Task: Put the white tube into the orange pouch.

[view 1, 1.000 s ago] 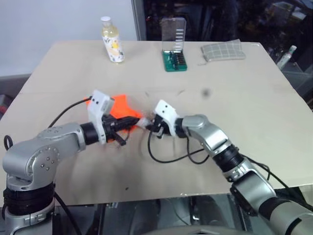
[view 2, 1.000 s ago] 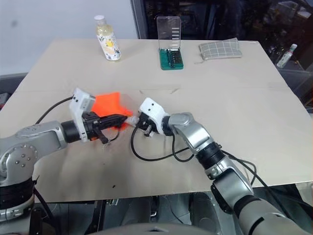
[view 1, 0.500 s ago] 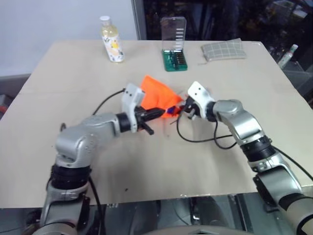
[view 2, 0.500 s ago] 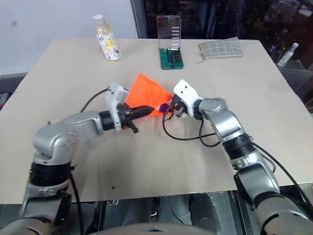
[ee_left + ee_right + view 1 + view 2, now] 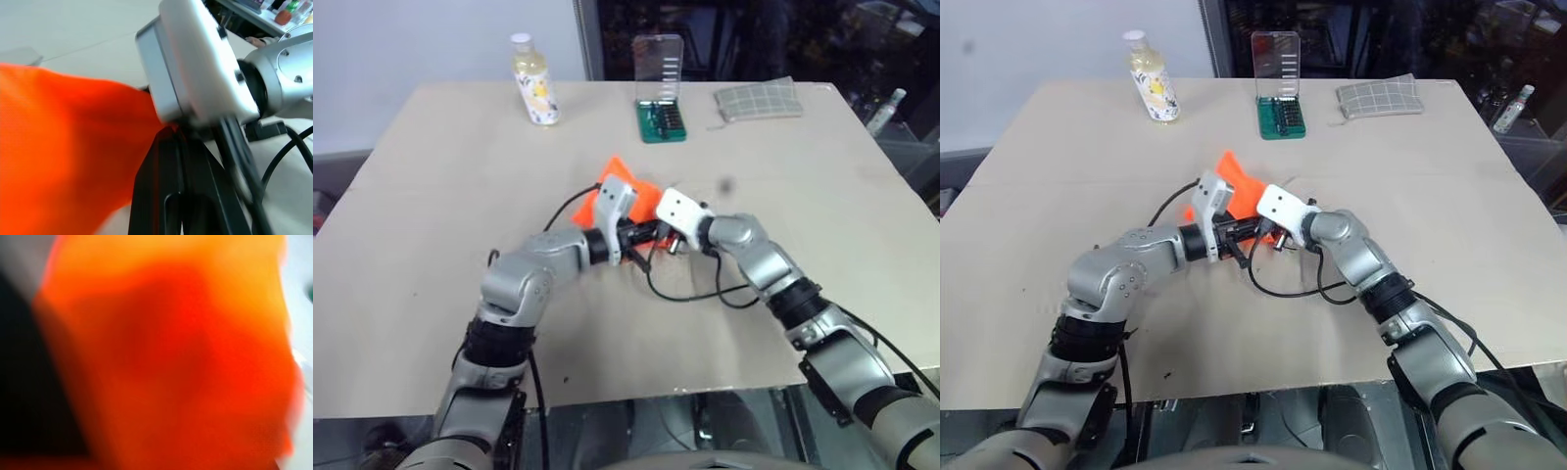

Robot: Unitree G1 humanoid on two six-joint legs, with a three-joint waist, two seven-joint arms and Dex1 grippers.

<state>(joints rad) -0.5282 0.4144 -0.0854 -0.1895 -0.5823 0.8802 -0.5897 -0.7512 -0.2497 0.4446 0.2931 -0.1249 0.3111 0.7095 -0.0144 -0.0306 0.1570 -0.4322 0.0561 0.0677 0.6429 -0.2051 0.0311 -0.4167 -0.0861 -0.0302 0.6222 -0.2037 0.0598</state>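
Observation:
The orange pouch (image 5: 625, 188) lies crumpled near the table's middle, one corner lifted. My left gripper (image 5: 644, 233) reaches in from the left and is shut on the pouch's near edge; in the left wrist view its black fingers (image 5: 172, 166) are pressed together against the orange fabric (image 5: 63, 147). My right gripper (image 5: 664, 235) comes from the right, nose to nose with the left one, its white housing (image 5: 195, 63) right over the left fingertips. Orange fabric (image 5: 166, 357) sits close in front of the right wrist camera. The white tube is hidden.
At the table's far edge stand a yellowish bottle (image 5: 534, 80), an open green bit case (image 5: 662, 103) and a folded grey checked cloth (image 5: 759, 100). Black cables (image 5: 705, 292) loop on the table under my right forearm. Bare tabletop (image 5: 822, 206) spreads right and front.
Both grippers and the pouch have shifted rightward across the table, from the left part to its middle. The left gripper closed in on the right one, whose wrist has rolled.

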